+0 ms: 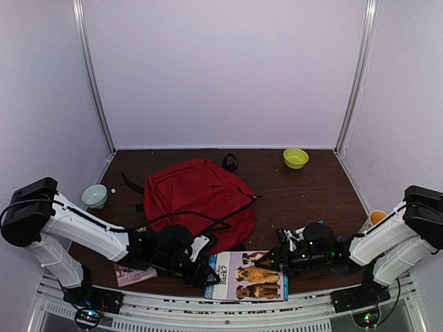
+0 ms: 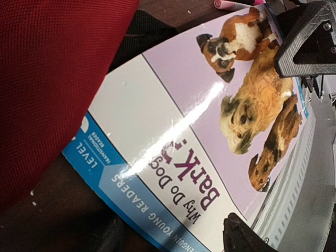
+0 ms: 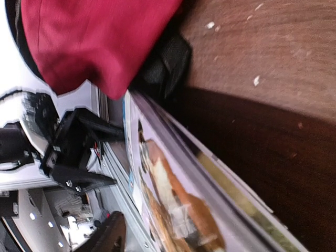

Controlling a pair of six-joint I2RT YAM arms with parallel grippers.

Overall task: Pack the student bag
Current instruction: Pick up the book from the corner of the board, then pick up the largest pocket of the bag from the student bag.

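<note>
Currently, the student bag [image 1: 197, 197] lies flat at the centre of the table [image 1: 311, 200] in the top view. Directly below it, at the lower centre edge, a book [image 1: 252, 277] with dogs on its cover rests face up. The left gripper [image 1: 204, 272] sits at the book's left edge, its fingers [image 2: 304, 47] spread apart astride that edge. The right gripper [image 1: 272, 259] is at the book's upper right corner. Its wrist view is blurred, so whether it clamps the book cannot be told.
</note>
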